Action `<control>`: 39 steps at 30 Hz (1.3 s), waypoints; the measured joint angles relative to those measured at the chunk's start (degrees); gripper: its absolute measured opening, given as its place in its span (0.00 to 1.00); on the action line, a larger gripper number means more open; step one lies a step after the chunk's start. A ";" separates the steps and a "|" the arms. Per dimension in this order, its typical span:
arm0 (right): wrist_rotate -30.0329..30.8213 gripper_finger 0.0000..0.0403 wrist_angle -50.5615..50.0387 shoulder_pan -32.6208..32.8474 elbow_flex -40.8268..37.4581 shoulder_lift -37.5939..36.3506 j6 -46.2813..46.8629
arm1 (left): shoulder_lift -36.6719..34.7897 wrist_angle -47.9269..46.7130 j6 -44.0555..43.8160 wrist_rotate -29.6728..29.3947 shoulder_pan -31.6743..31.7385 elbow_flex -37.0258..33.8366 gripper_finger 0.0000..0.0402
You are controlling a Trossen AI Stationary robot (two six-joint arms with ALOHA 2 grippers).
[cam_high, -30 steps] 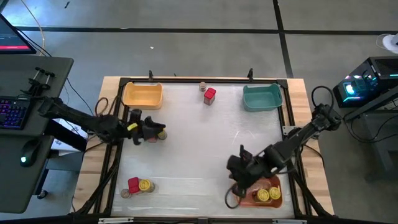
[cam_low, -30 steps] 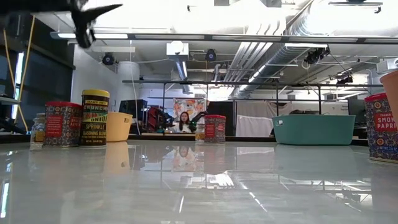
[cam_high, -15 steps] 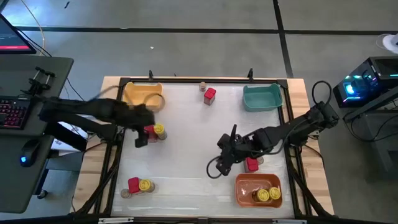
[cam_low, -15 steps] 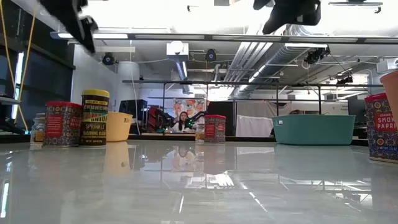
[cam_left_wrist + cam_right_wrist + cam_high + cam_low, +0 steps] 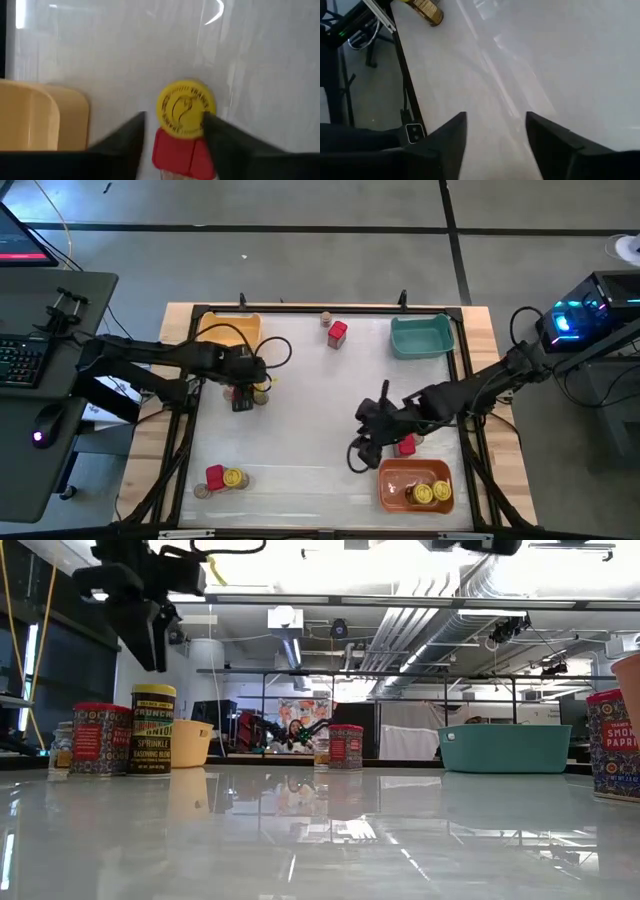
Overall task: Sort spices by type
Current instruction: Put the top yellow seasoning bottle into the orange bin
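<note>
We see the left gripper (image 5: 242,392) above a yellow-lidded jar (image 5: 186,108) and a red tin (image 5: 178,152) near the yellow bin (image 5: 229,333), its fingers spread and holding nothing. The right gripper (image 5: 362,448) hangs over the white surface (image 5: 320,400), also spread and empty, beside another red tin (image 5: 405,444) near the orange bin (image 5: 415,485).

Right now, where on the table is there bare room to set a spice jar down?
The widest bare patch is the table middle, bordered by the left tool, the right tool, and the red tin at the far edge. It is crowded beside the orange bin and around the front-left spice cluster.
</note>
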 joint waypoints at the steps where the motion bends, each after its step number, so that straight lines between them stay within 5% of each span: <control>1: 1.06 0.40 -0.43 0.64 0.00 -0.72 0.01 | -0.29 0.08 -0.09 0.62 0.11 -0.42 0.20; 3: 3.53 0.30 -1.57 2.10 0.00 -2.19 0.17 | -0.50 0.42 -0.23 1.92 0.41 -1.25 0.06; 9: 12.87 0.02 -2.62 5.13 0.00 -5.24 0.74 | -0.11 3.01 0.28 2.66 1.63 -3.46 0.01; 13: 17.59 0.01 -3.01 5.96 0.00 -5.65 3.99 | -0.33 5.69 0.51 2.63 1.97 -4.03 0.00; 32: 17.87 0.00 -4.13 6.22 0.00 -5.64 4.52 | 5.07 10.13 8.32 5.47 1.77 -3.52 0.00; 39: 17.87 0.00 -4.11 6.22 0.00 -5.66 4.52 | 6.76 18.48 8.32 5.73 0.68 -3.79 0.00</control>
